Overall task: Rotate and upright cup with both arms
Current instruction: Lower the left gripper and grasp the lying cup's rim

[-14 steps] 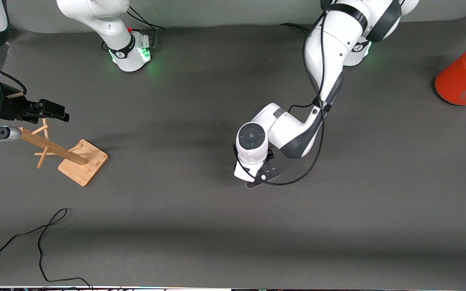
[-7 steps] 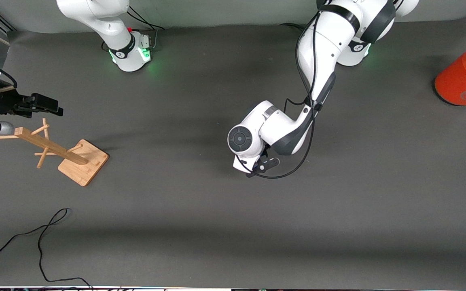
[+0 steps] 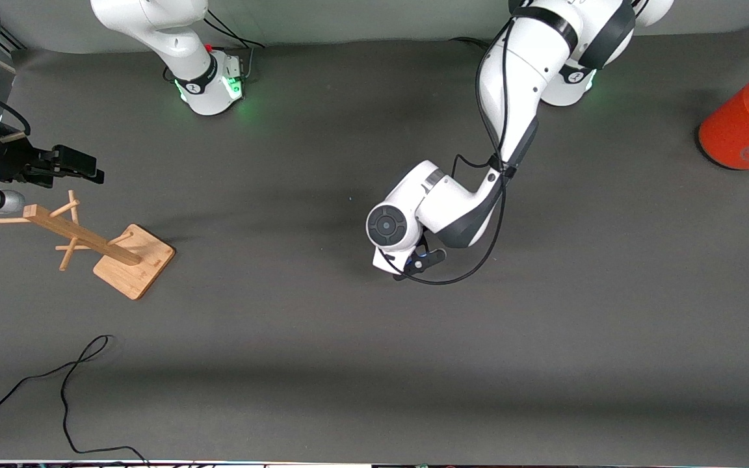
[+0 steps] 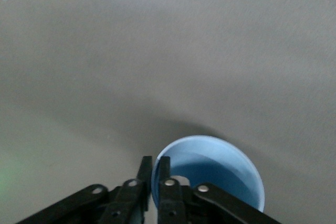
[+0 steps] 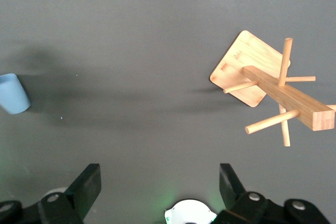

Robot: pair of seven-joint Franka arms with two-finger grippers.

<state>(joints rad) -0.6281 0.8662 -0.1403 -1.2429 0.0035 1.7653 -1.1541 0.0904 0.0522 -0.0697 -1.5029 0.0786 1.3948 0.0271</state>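
The pale-blue cup (image 4: 220,169) shows in the left wrist view with its open mouth toward the camera. My left gripper (image 4: 154,163) is shut on its rim, one finger inside and one outside. In the front view the left gripper (image 3: 417,262) is over the middle of the table, and the left wrist hides the cup. The cup also shows in the right wrist view (image 5: 13,94). My right gripper (image 3: 74,170) is open and empty, in the air over the wooden rack at the right arm's end of the table; it also shows in the right wrist view (image 5: 160,179).
A wooden peg rack (image 3: 132,261) on a square base stands under the right gripper, also in the right wrist view (image 5: 278,90). A large orange can (image 3: 742,127) stands at the left arm's end. A black cable (image 3: 65,390) lies nearer the front camera.
The left wrist and gripper have shifted a little away from the front camera. The right gripper has drifted slightly over the rack.
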